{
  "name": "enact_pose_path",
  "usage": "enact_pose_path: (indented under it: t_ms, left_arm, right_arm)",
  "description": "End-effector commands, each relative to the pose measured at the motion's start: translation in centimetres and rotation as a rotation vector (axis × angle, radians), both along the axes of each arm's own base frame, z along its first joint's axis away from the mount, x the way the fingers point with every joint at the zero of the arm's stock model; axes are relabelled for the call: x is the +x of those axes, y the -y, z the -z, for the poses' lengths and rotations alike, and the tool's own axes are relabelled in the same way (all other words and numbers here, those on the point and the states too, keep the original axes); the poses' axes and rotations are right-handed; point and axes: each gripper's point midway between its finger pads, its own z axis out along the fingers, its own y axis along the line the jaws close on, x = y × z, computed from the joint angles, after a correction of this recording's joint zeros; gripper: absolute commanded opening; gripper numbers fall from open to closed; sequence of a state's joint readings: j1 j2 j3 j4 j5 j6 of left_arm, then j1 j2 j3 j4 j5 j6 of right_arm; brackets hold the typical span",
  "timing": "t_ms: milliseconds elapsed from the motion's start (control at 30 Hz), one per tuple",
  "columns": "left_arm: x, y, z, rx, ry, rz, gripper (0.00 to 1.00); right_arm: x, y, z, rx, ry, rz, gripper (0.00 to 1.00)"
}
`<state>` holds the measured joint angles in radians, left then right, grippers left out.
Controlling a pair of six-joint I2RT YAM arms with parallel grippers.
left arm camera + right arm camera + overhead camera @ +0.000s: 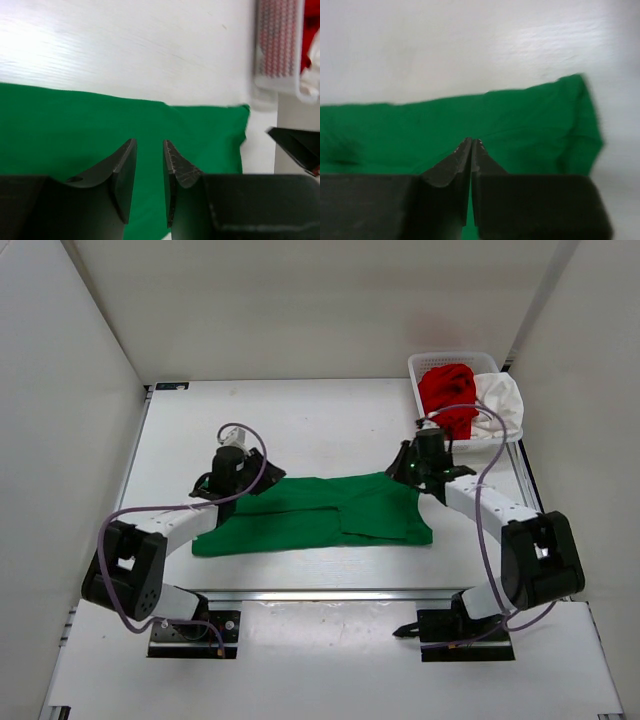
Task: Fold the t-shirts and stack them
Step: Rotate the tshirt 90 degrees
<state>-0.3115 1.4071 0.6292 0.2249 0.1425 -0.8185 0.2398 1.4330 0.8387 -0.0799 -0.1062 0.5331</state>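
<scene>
Three t-shirts, two grippers and one basket make up your scene.

**Shirts.** You have one green t-shirt [315,512] spread flat at the middle of the table [320,420], partly folded, with a flap lying over its right half. One red t-shirt [448,395] and one white t-shirt [497,400] sit bunched together in the basket [450,362] at the far right corner, red on the left, white on the right.

**Grippers.** Your left gripper [150,142] stands over the far left edge of the green t-shirt, its fingers apart by a narrow gap with nothing between them. Your right gripper [471,141] stands over the far right corner, its fingers pressed together. That view is blurred, so whether a pinch of cloth lies between them cannot be told.

**Edges and room.** The shirt's far edge runs nearly straight from one gripper to the other. Its near edge lies just short of the table's near rail. Bare table shows beyond the far edge up to the back wall, and on the left side. The right corner of the shirt is near the basket but apart from it.
</scene>
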Motion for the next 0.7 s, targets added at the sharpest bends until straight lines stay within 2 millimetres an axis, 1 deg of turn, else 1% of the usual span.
enact_pose_path:
  t_ms: [0, 33, 67, 100, 133, 167, 200, 233, 267, 300, 333, 367, 400, 433, 467, 500, 533, 567, 600, 633, 667]
  left_arm:
    - [-1.5, 3.3, -1.3, 0.057, 0.042, 0.124, 0.37]
    - [-2.3, 4.0, -1.0, 0.056, 0.033, 0.151, 0.37]
    - [-3.1, 4.1, -0.6, 0.059, 0.030, 0.163, 0.38]
    - [-3.5, 4.6, -0.8, 0.049, 0.041, 0.176, 0.38]
    - [-4.2, 4.6, 0.0, 0.046, 0.027, 0.182, 0.38]
    - [-5.1, 4.8, 0.2, 0.043, 0.029, 0.198, 0.38]
    - [-5.6, 5.1, 0.4, 0.041, 0.028, 0.205, 0.38]
    - [-6.3, 5.1, 0.4, 0.034, 0.032, 0.211, 0.38]
    - [-6.6, 4.8, 0.8, 0.037, 0.029, 0.207, 0.38]
    - [-7.0, 4.8, 0.7, 0.035, 0.031, 0.215, 0.38]
    - [-7.4, 4.9, 0.7, 0.033, 0.030, 0.229, 0.39]
    - [-7.6, 4.5, 0.8, 0.041, 0.034, 0.226, 0.38]
    - [-7.4, 4.3, 0.5, 0.035, 0.037, 0.216, 0.39]
    - [-7.5, 3.7, 0.7, 0.041, 0.034, 0.207, 0.39]
    - [-8.1, 3.4, 1.4, 0.054, 0.007, 0.212, 0.39]
    - [-7.9, 2.8, 1.0, 0.055, 0.022, 0.191, 0.38]
    - [-8.0, 2.2, 1.3, 0.065, 0.010, 0.178, 0.39]
    - [-8.3, 1.6, 1.4, 0.074, 0.005, 0.168, 0.40]
    - [-8.2, 1.2, 0.8, 0.070, 0.022, 0.157, 0.40]
    - [-8.4, 0.4, 1.0, 0.082, 0.012, 0.139, 0.39]
    - [-8.4, -0.2, 1.1, 0.088, 0.005, 0.127, 0.40]
  right_arm:
    - [-2.4, -3.1, 3.0, -0.028, -0.090, -0.082, 0.00]
    - [-2.8, -3.9, 3.9, -0.041, -0.116, -0.105, 0.00]
    - [-3.1, -4.1, 4.7, -0.053, -0.137, -0.114, 0.00]
    - [-3.3, -4.9, 5.0, -0.052, -0.143, -0.137, 0.00]
    - [-3.2, -5.3, 5.5, -0.050, -0.164, -0.141, 0.00]
    - [-2.7, -5.4, 6.2, -0.056, -0.183, -0.146, 0.01]
    - [-2.8, -5.6, 6.5, -0.051, -0.199, -0.160, 0.00]
    - [-2.0, -5.6, 7.3, -0.064, -0.217, -0.157, 0.01]
    - [-0.9, -6.1, 7.8, -0.064, -0.223, -0.164, 0.00]
    - [0.5, -6.2, 8.4, -0.072, -0.238, -0.159, 0.00]
    - [1.1, -6.0, 8.9, -0.070, -0.255, -0.156, 0.00]
    - [3.5, -6.6, 9.0, -0.064, -0.243, -0.154, 0.00]
    - [4.5, -6.7, 9.2, -0.062, -0.252, -0.157, 0.00]
    - [7.3, -8.0, 8.9, -0.037, -0.237, -0.170, 0.00]
    - [11.6, -9.2, 8.3, -0.030, -0.191, -0.178, 0.00]
    - [16.3, -11.8, 2.5, 0.013, -0.076, -0.216, 0.00]
    - [16.1, -12.8, 7.3, 0.006, -0.221, -0.263, 0.00]
    - [21.2, -16.3, 4.4, 0.046, -0.092, -0.314, 0.00]
    - [23.5, -17.5, -2.6, 0.122, 0.042, -0.325, 0.00]
    - [23.5, -19.3, -1.4, 0.227, 0.064, -0.417, 0.04]
    - [22.6, -19.5, -3.3, 0.302, 0.092, -0.412, 0.07]
